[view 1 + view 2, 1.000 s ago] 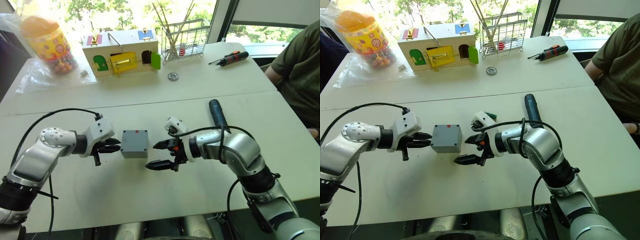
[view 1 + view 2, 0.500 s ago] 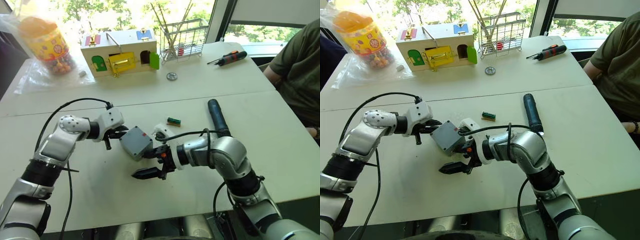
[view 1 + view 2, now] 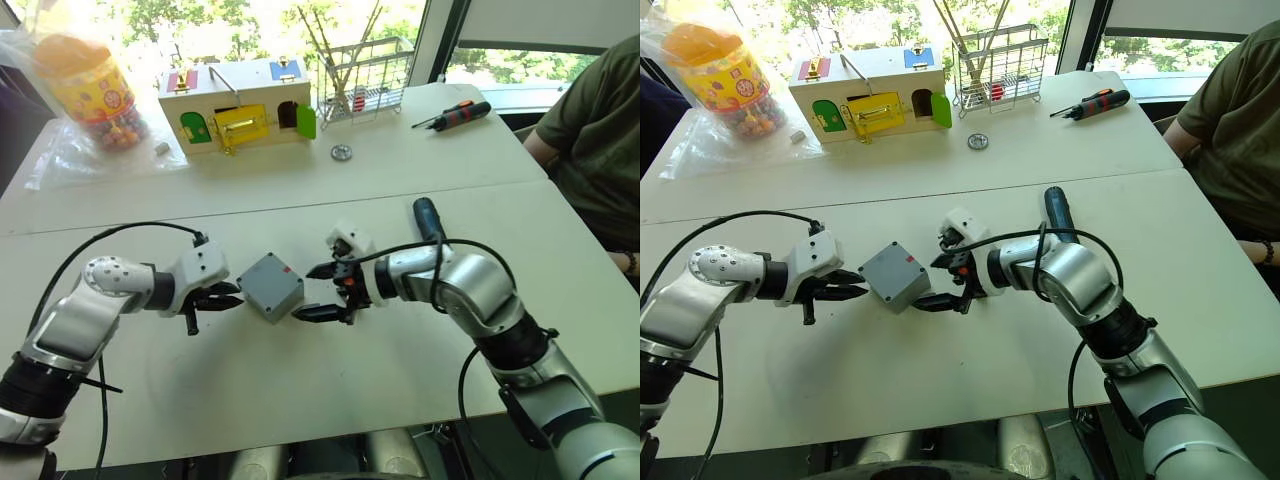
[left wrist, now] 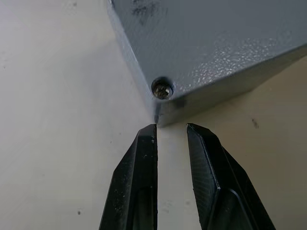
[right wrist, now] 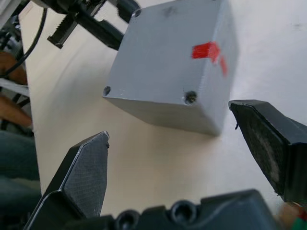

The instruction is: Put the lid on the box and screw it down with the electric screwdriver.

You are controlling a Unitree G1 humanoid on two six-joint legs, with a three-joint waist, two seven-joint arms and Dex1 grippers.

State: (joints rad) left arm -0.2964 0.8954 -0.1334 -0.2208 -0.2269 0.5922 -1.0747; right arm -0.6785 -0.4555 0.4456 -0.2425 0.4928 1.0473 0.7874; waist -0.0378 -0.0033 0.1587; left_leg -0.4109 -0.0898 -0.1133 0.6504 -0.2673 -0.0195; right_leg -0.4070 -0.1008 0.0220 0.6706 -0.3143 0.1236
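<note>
The right gripper (image 3: 318, 292) gapes wide beside the box (image 3: 271, 287); the left gripper (image 3: 226, 296), fingers nearly together, grips nothing. The grey box sits corner-on, red mark and corner screws showing.

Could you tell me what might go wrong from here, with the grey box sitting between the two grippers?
1. The box lies turned corner-on between the grippers; the open right gripper may close on corners and slip.
2. The left gripper, its fingers close together, points at a box corner and could push it further askew.
3. The electric screwdriver lies beside the right arm, which might knock it.
</note>
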